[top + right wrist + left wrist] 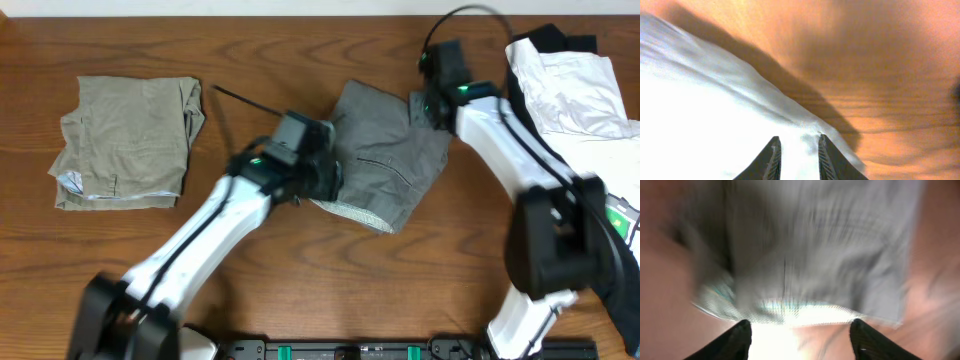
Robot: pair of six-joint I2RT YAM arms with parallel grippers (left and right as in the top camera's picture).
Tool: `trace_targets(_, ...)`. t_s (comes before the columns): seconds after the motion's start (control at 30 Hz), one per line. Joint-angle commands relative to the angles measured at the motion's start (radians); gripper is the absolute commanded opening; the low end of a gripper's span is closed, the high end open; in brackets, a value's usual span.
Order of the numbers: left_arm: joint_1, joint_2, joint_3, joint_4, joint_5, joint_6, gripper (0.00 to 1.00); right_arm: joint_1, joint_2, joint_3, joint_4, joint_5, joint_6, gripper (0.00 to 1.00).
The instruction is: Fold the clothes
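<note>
Lying at the middle of the tabletop (300,40), the mid-grey shorts (385,160) are bunched into a rough, slanted block, longer from upper left to lower right. The weave is creased, a dark pocket slit runs across the front, and a strip of pale speckled lining shows along the lower edge. The left claw (800,325) sits at the shorts' left edge. In its wrist view the two dark fingers (742,337) stand wide apart with nothing between them, and the blurred grey cloth and bright waistband edge are just ahead. The right claw (798,137) is at the shorts' upper right corner. Its fingers are drawn close with only a narrow gap, over cloth washed out to white by glare, and I cannot tell whether they pinch it. A folded pair of khaki shorts (125,145) lies well apart on the left side. White and black garments (570,80) are heaped at the far right, behind the right arm.
</note>
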Motion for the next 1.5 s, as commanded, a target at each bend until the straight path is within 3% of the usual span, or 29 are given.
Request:
trace_targets(0.0, 0.046, -0.063, 0.007, 0.058, -0.101, 0.029, 0.73, 0.001, -0.138, 0.013, -0.028, -0.062, -0.029, 0.25)
trace_targets(0.13, 0.138, -0.037, 0.011, 0.175, -0.024, 0.067, 0.87, 0.007, -0.189, 0.013, -0.112, -0.100, -0.025, 0.27)
trace_targets(0.23, 0.205, 0.035, 0.046, 0.193, 0.107, 0.105, 0.90, 0.015, -0.195, 0.013, -0.166, -0.117, -0.025, 0.31)
trace_targets(0.5, 0.284, 0.347, 0.340, 0.046, 0.380, 0.239, 0.93, 0.047, -0.195, 0.013, -0.224, -0.126, -0.025, 0.35)
trace_targets(0.57, 0.277, 0.409, 0.404, 0.014, 0.411, 0.254, 0.98, 0.053, -0.195, 0.013, -0.225, -0.126, -0.024, 0.35)
trace_targets(0.93, 0.267, 0.631, 0.446, 0.012, 0.435, 0.278, 1.00, 0.055, -0.195, 0.013, -0.227, -0.126, -0.025, 0.36)
trace_targets(1.17, 0.261, 0.721, 0.446, 0.007, 0.369, 0.279, 1.00, 0.054, -0.195, 0.013, -0.237, -0.126, -0.025, 0.36)
trace_targets(1.33, 0.201, 0.754, 0.445, -0.072, 0.388, 0.309, 0.95, 0.053, -0.195, 0.013, -0.234, -0.126, -0.025, 0.37)
trace_targets(1.47, 0.129, 0.759, 0.444, -0.108, 0.387, 0.359, 0.85, 0.053, -0.195, 0.013, -0.235, -0.126, -0.025, 0.36)
